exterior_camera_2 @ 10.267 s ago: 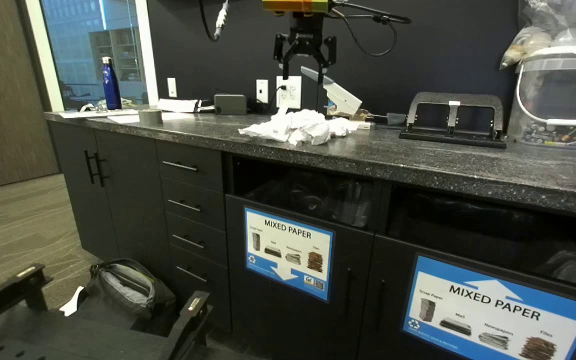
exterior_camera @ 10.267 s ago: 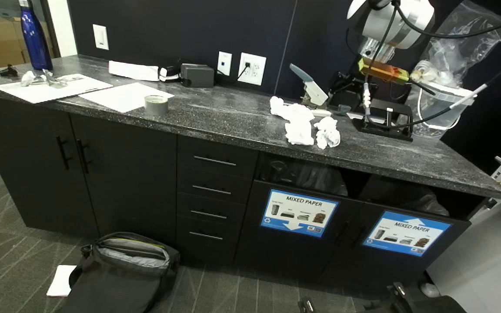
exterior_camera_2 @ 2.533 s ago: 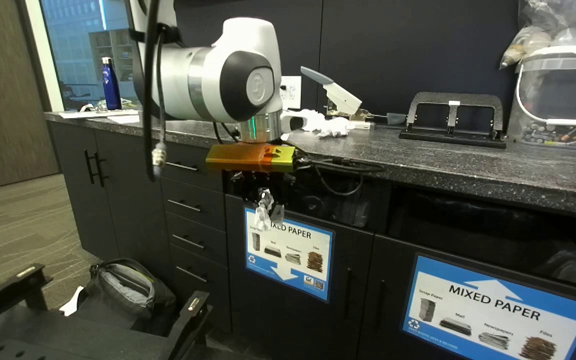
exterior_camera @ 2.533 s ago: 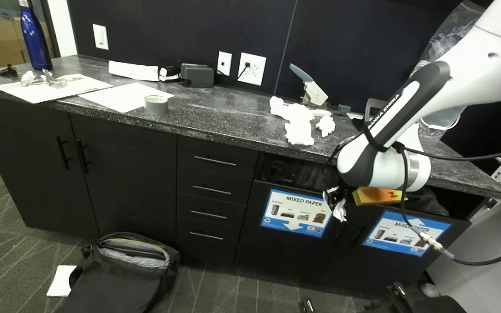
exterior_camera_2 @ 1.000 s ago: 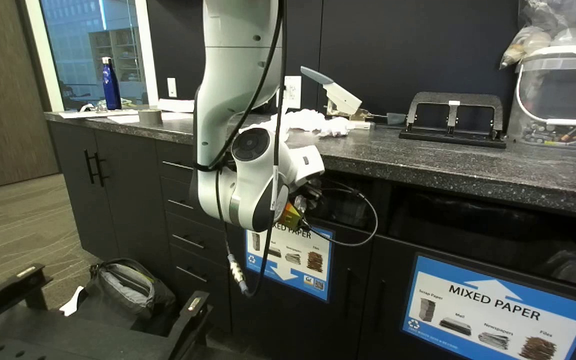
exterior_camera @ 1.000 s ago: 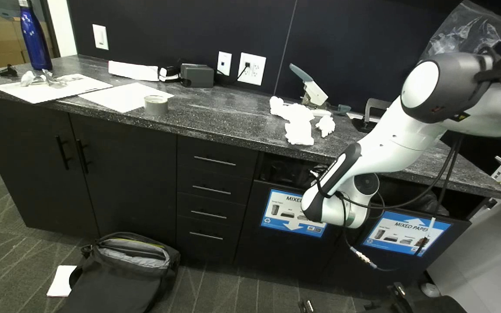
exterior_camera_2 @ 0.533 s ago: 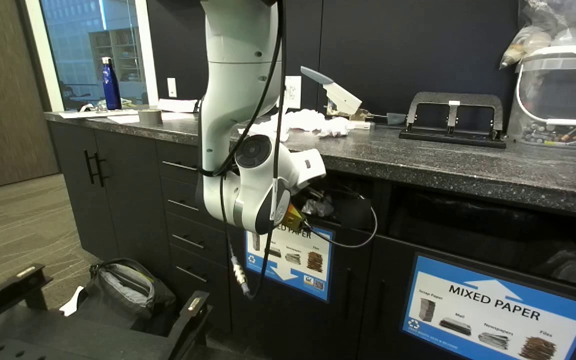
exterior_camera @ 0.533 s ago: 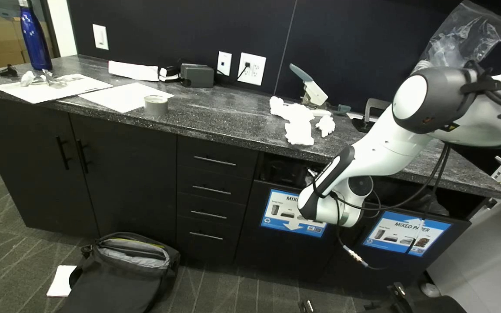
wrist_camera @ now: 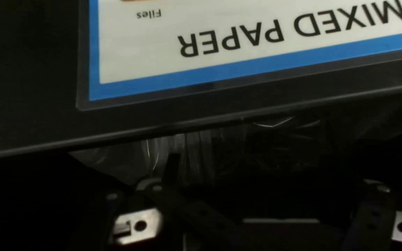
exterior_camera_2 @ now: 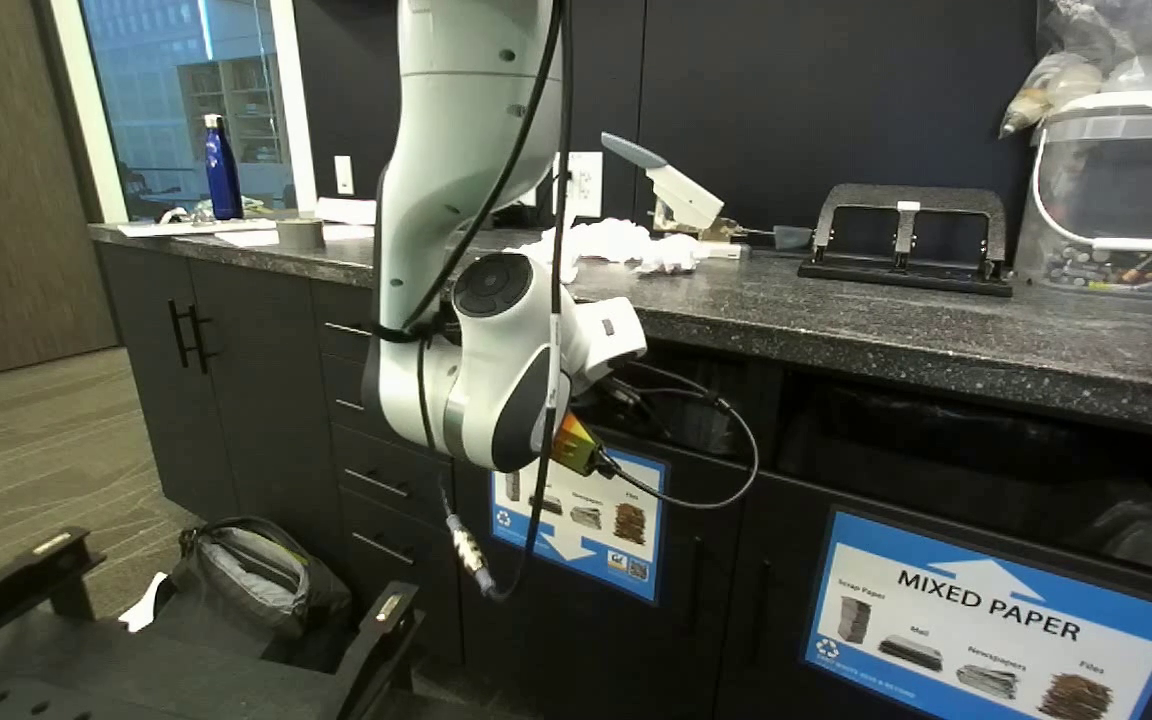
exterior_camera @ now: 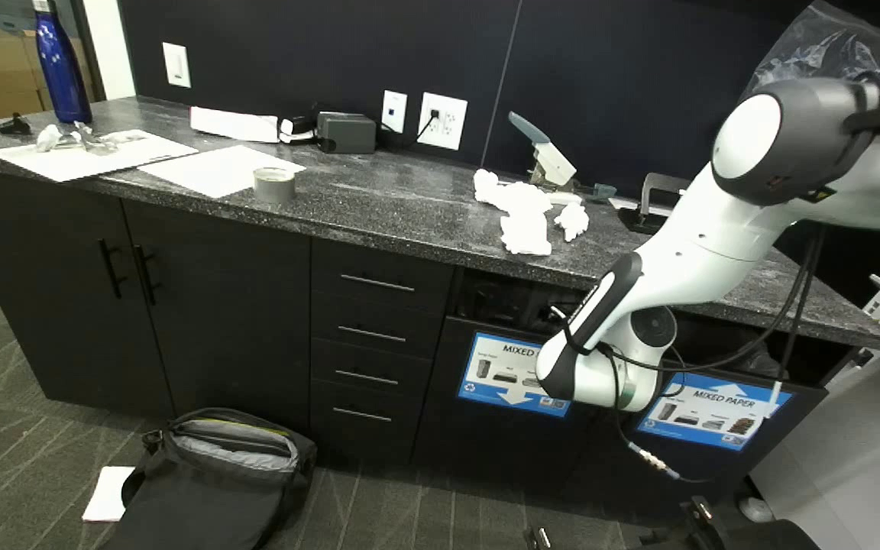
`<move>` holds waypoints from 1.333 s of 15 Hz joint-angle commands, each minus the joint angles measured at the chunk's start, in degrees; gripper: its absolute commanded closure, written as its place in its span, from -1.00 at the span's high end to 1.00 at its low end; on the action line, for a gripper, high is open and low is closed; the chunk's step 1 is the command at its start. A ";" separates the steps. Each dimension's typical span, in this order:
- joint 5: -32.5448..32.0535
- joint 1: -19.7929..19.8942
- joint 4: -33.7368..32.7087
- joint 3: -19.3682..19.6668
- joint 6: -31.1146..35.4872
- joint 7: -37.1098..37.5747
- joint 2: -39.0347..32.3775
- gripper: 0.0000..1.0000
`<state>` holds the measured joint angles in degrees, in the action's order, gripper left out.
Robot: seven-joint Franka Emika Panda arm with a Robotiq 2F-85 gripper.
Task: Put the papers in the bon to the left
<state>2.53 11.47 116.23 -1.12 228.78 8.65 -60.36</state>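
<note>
gone from the opening is the crumpled scrap that showed at the jaws a moment ago; my arm (exterior_camera: pixel 703 256) has shifted, its forearm a little higher. now my gripper (wrist_camera: pixel 270 191) stands spread in the dark slot above the front of the left bin (exterior_camera: pixel 505 443), with no paper showing between its sides. the wrist view is dim and i cannot see where the scrap landed; my judgement is that it dropped into the liner (wrist_camera: pixel 201 157). the remaining papers (exterior_camera: pixel 524 221) lie bunched on the counter (exterior_camera: pixel 379 206) near the stapler (exterior_camera: pixel 554 164), with one small wad (exterior_camera: pixel 572 220) just beside the clump.

to finish this release well, i should leave the jaws wide until they clear the liner, so no film gets hooked, then back straight out beneath the counter's edge before any lift. the cable loop (exterior_camera_2: pixel 755 455) hangs in front of the opening and could catch on the bin's rim, so it wants room and a slow pull. a look for anything clinging to the jaws would be wise before i turn back. for the next pick, the small wad looks simplest, taken from above and clear of the stapler.
</note>
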 commanded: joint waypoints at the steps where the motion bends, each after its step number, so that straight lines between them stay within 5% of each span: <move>1: -4.22 1.28 14.15 0.20 0.90 0.46 10.72 1.00; 3: -7.02 1.29 20.12 0.76 0.63 -0.68 15.90 1.00; 10: -20.82 9.16 31.65 -4.35 -30.72 1.86 36.49 1.00; 13: -22.29 14.85 27.50 -10.58 -45.55 3.54 40.21 1.00; 17: -13.90 23.90 16.06 -22.85 -64.65 -1.56 41.74 1.00; 18: -12.56 23.95 12.45 -23.21 -68.91 -1.91 41.75 1.00; 19: -4.47 16.01 8.84 -16.30 -71.80 -6.93 42.27 1.00; 20: -3.63 13.72 4.56 -13.64 -75.32 -6.34 41.78 1.00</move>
<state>-8.93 32.91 130.72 -21.63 162.19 6.80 -18.44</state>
